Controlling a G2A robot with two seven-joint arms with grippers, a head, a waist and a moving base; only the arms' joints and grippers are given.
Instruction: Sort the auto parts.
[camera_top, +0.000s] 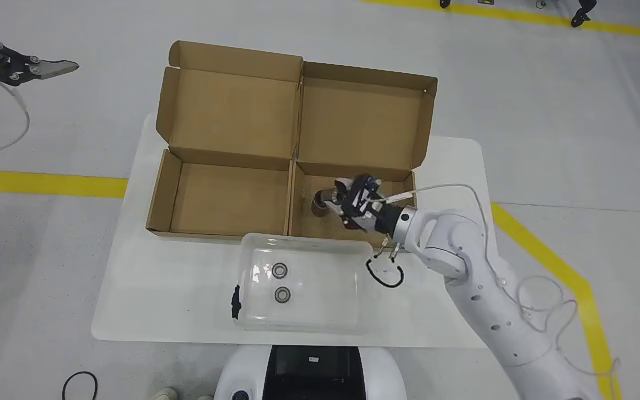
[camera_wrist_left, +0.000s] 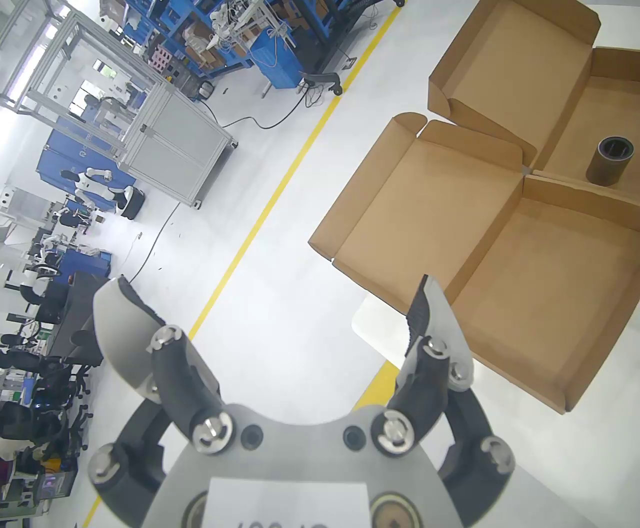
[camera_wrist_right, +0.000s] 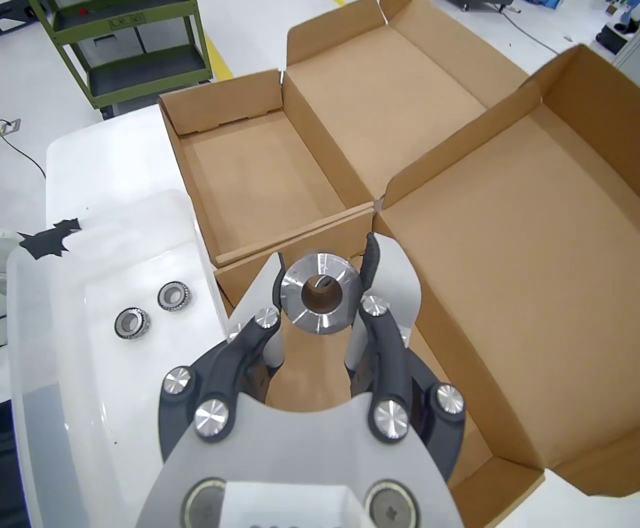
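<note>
Right gripper (camera_top: 340, 197) was over the near-left part of the right box (camera_top: 335, 178). The jaws were closed partway onto a shiny metal bushing (camera_wrist_right: 340, 315). The right wrist view gave the bushing's end face and open bore, with one finger (camera_wrist_right: 276, 280) on each side of it. The top view gave its place in the scene, just past the box's near wall.

Left gripper (camera_top: 45, 62) was off the table's far-left corner, well apart from everything, with its fingers (camera_wrist_left: 435, 310) spread wide and nothing held.

The left wrist view showed a dark cylinder (camera_wrist_left: 607, 160) standing upright in the right box, near the wall shared with the left box (camera_top: 225, 200). Couldn't tell whether it was the held bushing.

Clear tray (camera_top: 320, 300) sat at the near edge of the white table (camera_top: 180, 270), touching the boxes' near walls. Two bearings (camera_top: 281, 269) (camera_top: 283, 294) lay in it, just beside each other. The right wrist view showed them as ringed rollers (camera_wrist_right: 172, 296).
</note>
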